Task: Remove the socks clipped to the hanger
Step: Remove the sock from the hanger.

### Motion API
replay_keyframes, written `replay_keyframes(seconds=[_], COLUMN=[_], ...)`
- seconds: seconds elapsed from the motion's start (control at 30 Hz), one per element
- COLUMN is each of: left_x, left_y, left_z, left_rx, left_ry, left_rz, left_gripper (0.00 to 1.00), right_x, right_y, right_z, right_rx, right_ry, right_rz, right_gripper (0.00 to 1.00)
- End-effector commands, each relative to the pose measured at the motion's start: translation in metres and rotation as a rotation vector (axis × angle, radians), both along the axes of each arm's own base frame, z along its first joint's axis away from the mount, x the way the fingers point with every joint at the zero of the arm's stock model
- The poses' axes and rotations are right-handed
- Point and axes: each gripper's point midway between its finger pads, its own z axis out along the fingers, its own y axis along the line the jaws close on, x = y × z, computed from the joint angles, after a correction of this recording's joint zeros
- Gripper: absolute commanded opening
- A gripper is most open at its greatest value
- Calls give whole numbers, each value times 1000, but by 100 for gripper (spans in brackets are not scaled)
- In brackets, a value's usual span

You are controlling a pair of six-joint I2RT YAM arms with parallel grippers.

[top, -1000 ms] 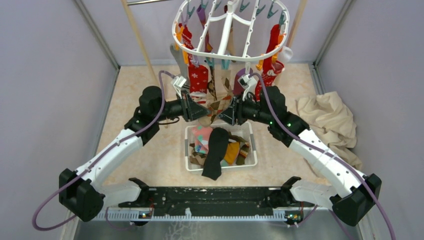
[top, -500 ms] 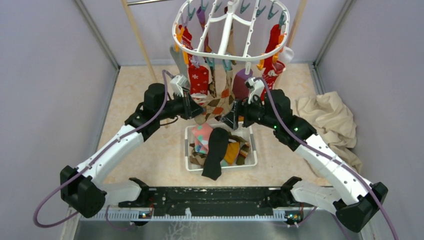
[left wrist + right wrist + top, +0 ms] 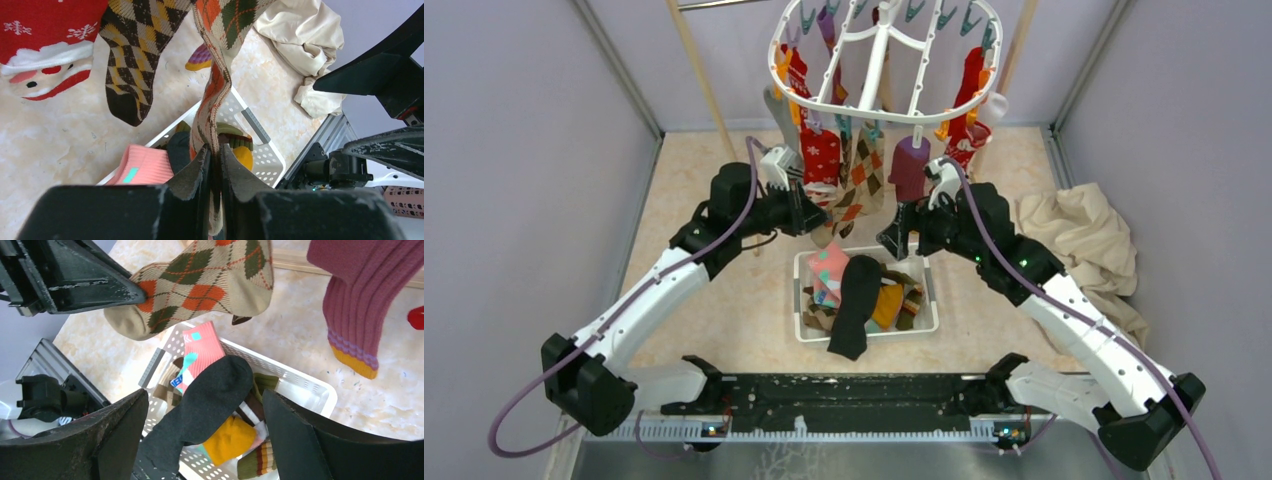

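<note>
The hanger point(image 3: 881, 55) hangs at the far middle, a white plastic oval with curved inner bars and teal and orange clips round its rim. The socks point(image 3: 969, 95) dangle from it above the marbled tabletop point(image 3: 714, 300), all soft knits. Among them are a red Santa sock point(image 3: 821, 155) with snowflakes, a brown argyle sock point(image 3: 135, 60) in yellow diamonds, and a ribbed purple sock point(image 3: 911, 170) with a mustard toe. A beige argyle sock point(image 3: 212, 100) with orange and green diamonds runs down, twisted, into the left claw point(image 3: 214, 150), which is clenched on its fabric. The right claw point(image 3: 204, 392) is released, its black fingers spread wide with nothing between them, close by the lower end of the purple sock. Below both claws sits a white slotted basket point(image 3: 929, 295), with a black sock point(image 3: 854, 300) draped over its near rim beside a pink sock point(image 3: 829, 270). A crumpled cream cloth point(image 3: 1079, 240) lies to the right. Wooden poles point(image 3: 704, 90) stand behind the hanger.
</note>
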Motion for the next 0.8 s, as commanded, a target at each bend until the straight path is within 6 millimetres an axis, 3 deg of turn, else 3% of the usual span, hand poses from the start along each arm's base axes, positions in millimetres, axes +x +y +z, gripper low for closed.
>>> replay_keyframes(seconds=[0.0,0.27,0.77], left_x=[-4,-9,-10], left_y=[0,0,-2], left_z=[24,32,33], left_rx=[-24,-35,-38], left_ry=[-46,-55,-59], left_rz=[-11,-19,-29], left_gripper=[17,17,18], right_x=[11,30,54], right_y=[-10,-4,11], right_z=[39,77,126], right_rx=[57,113,64], right_ry=[-120,-204,-504], right_rz=[-68,-108,-271], right_gripper=[83,74,74])
